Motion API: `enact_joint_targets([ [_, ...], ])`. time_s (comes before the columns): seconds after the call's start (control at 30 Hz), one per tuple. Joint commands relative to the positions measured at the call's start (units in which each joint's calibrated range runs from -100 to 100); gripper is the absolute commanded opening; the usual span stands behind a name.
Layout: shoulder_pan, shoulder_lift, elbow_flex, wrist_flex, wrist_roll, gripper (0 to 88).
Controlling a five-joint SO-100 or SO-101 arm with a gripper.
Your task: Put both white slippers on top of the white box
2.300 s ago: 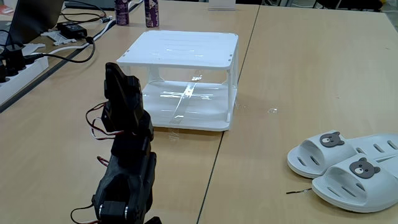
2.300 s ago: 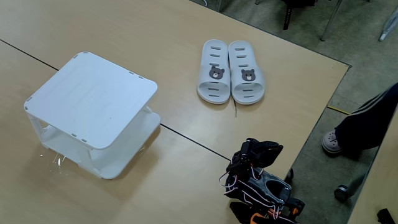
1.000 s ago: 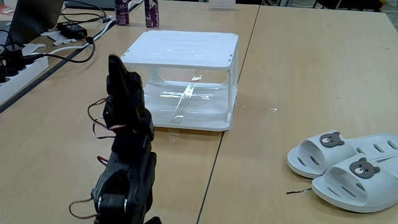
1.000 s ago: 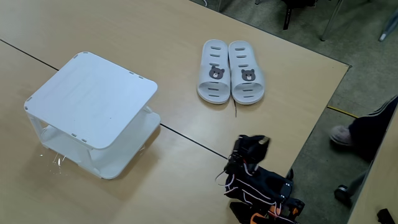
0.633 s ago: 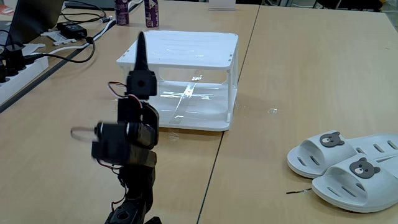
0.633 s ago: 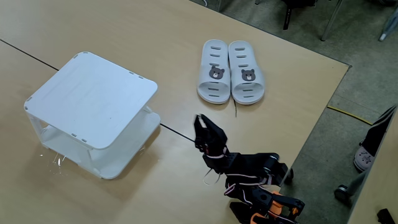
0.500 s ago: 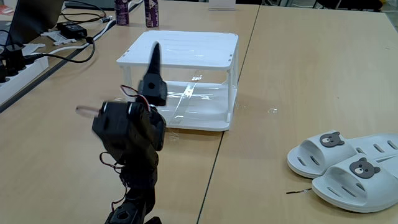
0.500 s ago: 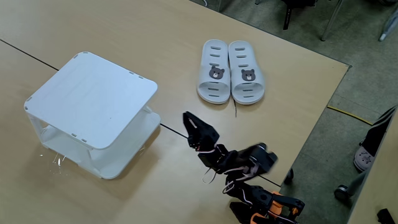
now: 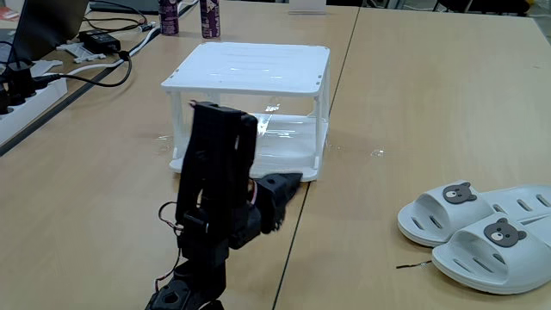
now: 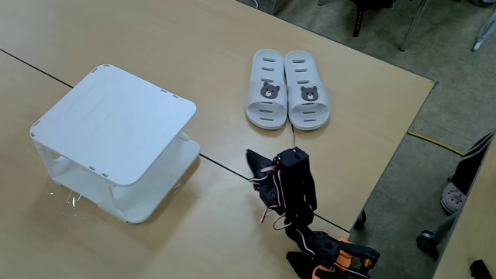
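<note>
Two white slippers with bear badges lie side by side on the wooden table, at the lower right in a fixed view (image 9: 448,209) (image 9: 495,245) and at top centre in the other (image 10: 266,89) (image 10: 308,93). The white box (image 9: 250,67) (image 10: 116,124) stands apart from them with nothing on its top panel. My black arm rises from the table's near edge. Its gripper (image 9: 293,180) (image 10: 251,157) hangs low over bare table between box and slippers. It touches neither, and its fingers look shut with nothing held.
Cables, a power strip (image 9: 26,99) and two purple cans (image 9: 209,17) sit beyond the box at the table's left and far side. A thin wire (image 9: 413,264) lies by the slippers. A person's leg and shoe (image 10: 465,174) stand past the table's edge.
The arm has unfolded from its curled rest pose, swung up beside the box, then turned and dropped its gripper low toward the slippers' side. The person beside the table has shifted.
</note>
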Motion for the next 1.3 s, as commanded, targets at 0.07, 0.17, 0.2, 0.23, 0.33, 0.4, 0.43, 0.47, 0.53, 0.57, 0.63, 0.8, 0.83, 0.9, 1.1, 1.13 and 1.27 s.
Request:
enact_joint_targets([
  [0.07,12.0,5.4,-8.6,-0.2,0.4,14.3],
  [0.17,15.8,7.4,-12.7,-0.2,0.4,16.4],
  [0.2,16.5,8.4,-14.4,-0.2,0.4,16.4],
  [0.23,17.2,9.2,-16.4,-0.2,0.4,16.4],
  [0.33,18.0,11.1,-22.1,-0.2,0.4,16.5],
  [0.4,17.6,12.8,-25.2,-0.2,0.4,16.5],
  [0.43,17.6,14.0,-27.0,-0.1,0.4,16.5],
  [0.47,17.5,15.4,-28.8,-0.1,0.4,16.5],
  [0.53,17.5,18.4,-32.5,-0.1,0.4,16.5],
  [0.57,17.7,19.7,-34.4,-0.1,0.4,16.5],
  [0.63,17.6,21.7,-38.4,0.0,0.4,16.6],
  [0.8,18.1,21.9,-48.6,10.8,0.4,16.6],
  [0.83,18.2,21.9,-50.9,13.2,0.4,16.6],
  [0.9,18.2,22.1,-55.8,18.1,0.4,16.6],
  [1.1,18.2,27.2,-70.7,27.6,0.4,16.7],
  [1.13,18.2,28.5,-74.2,29.5,0.4,16.9],
  [1.27,18.3,29.9,-83.5,36.4,0.4,24.9],
])
